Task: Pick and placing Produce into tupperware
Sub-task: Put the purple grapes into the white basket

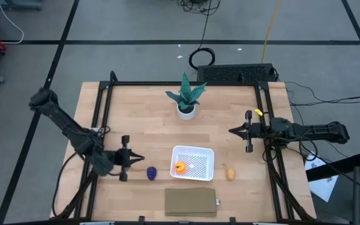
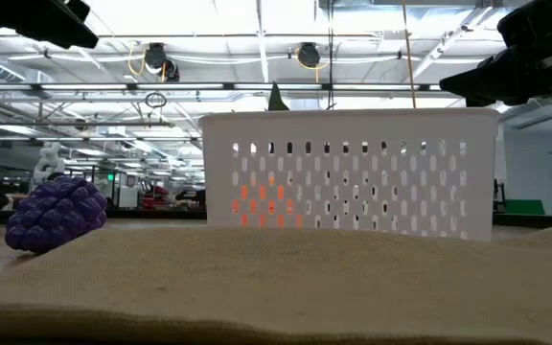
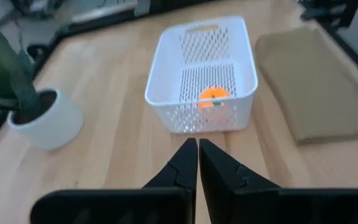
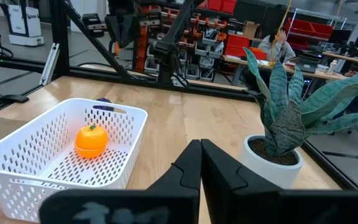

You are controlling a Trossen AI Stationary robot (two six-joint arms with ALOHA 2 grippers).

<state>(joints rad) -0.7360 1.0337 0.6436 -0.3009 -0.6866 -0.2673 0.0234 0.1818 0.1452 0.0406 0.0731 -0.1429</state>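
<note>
The white tupperware (image 1: 193, 162) sits on the table's near middle, and the round orange piece (image 1: 180, 167) lies on its bottom; both show in the left wrist view (image 3: 214, 98) and right wrist view (image 4: 91, 140). The purple bumpy piece (image 1: 151, 173) lies on the table left of the tupperware, also in the low view (image 2: 56, 215). The tan-yellow oval piece (image 1: 230, 174) lies on the table right of it. My left gripper (image 1: 141, 159) is shut and empty, left of the tupperware, above the purple piece. My right gripper (image 1: 231, 131) is shut and empty, near the table's right edge.
A teal potted plant (image 1: 186, 97) stands at the table's far middle. A flat brown slab (image 1: 191, 202) lies at the near edge, in front of the tupperware. Black frame rails (image 1: 102, 109) run along the table's left and right sides. People sit in the room beyond (image 4: 278, 43).
</note>
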